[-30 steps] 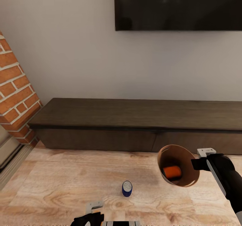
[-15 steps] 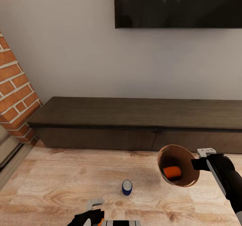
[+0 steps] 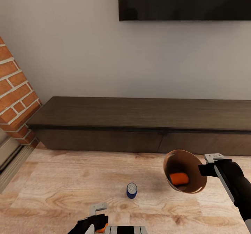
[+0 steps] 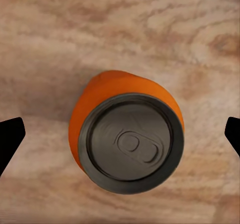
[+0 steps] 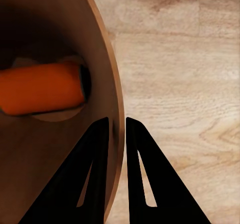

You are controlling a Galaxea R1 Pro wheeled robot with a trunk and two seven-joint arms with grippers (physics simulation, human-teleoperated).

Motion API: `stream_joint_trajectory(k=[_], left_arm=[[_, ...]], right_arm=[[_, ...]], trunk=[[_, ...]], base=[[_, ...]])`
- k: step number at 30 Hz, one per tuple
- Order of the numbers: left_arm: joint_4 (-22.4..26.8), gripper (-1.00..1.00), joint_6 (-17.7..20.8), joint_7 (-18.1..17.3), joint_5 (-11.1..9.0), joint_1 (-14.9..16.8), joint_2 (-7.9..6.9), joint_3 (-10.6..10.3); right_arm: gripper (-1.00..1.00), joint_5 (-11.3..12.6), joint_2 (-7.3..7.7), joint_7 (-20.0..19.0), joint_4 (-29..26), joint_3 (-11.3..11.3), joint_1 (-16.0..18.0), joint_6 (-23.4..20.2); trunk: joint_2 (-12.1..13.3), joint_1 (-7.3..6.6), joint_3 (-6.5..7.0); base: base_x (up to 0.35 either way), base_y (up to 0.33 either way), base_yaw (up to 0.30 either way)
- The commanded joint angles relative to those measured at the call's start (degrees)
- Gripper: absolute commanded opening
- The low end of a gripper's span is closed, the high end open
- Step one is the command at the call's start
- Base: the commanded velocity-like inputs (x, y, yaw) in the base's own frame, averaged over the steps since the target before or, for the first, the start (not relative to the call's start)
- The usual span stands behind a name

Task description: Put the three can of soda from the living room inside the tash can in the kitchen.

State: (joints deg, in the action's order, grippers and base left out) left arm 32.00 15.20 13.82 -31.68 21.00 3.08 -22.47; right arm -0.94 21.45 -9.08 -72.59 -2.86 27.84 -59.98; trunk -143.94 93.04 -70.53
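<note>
Below, upright blue can (image 3: 131, 190), orange can (image 3: 179, 179) sideways inside tilted bin (image 3: 200, 187)

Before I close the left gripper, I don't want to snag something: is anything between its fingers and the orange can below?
Nothing visible. The orange can stands upright on bare wood floor, centred between the open fingertips, with clear gaps either side.

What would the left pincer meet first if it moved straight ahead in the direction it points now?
The orange can standing upright on the wood floor. Its grey top lies centred between the open left pincer's fingers. How far off it is cannot be judged.
</note>
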Motion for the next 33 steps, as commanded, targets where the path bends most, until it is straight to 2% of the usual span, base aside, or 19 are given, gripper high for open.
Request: stream_joint_trajectory(k=[1,5,11,19,24,33], left_arm=[[0.0,1.0,-0.09,-0.01,0.01,0.0,0.0,0.01],[0.0,1.0,-0.74,-0.02,0.03,0.01,0.0,0.04],[-0.05,1.0,-1.08,-0.02,0.03,0.01,0.0,0.06],[-0.06,1.0,-1.13,-0.02,0.04,0.01,0.02,0.06],[-0.06,1.0,-1.14,-0.02,0.04,0.01,0.04,0.06],[-0.03,1.0,-1.17,-0.02,0.04,0.01,0.0,0.06]], right_arm=[[-1.0,0.5,0.0,-0.24,-0.01,-0.01,0.03,-0.02],[-1.0,0.5,0.0,-0.24,-0.01,0.0,0.03,-0.02],[-1.0,0.5,0.0,-0.24,-0.01,0.05,0.03,-0.02],[-1.0,0.5,-0.01,-0.24,-0.01,0.05,0.03,-0.02],[-1.0,0.5,0.0,-0.24,-0.01,0.05,0.03,-0.02],[-1.0,0.5,0.0,-0.24,-0.01,-0.02,0.03,-0.02]], trunk=[[0.0,-0.01,0.0],[0.0,-0.01,0.0],[-0.08,0.15,-1.32],[-0.08,0.15,-1.32],[-0.15,0.28,-2.43],[-0.15,0.28,-2.43]], base=[[0.0,0.0,0.0],[0.0,0.0,0.0],[0.0,0.0,0.0],[0.0,0.0,0.0],[0.0,0.0,0.0],[0.0,0.0,0.0]])
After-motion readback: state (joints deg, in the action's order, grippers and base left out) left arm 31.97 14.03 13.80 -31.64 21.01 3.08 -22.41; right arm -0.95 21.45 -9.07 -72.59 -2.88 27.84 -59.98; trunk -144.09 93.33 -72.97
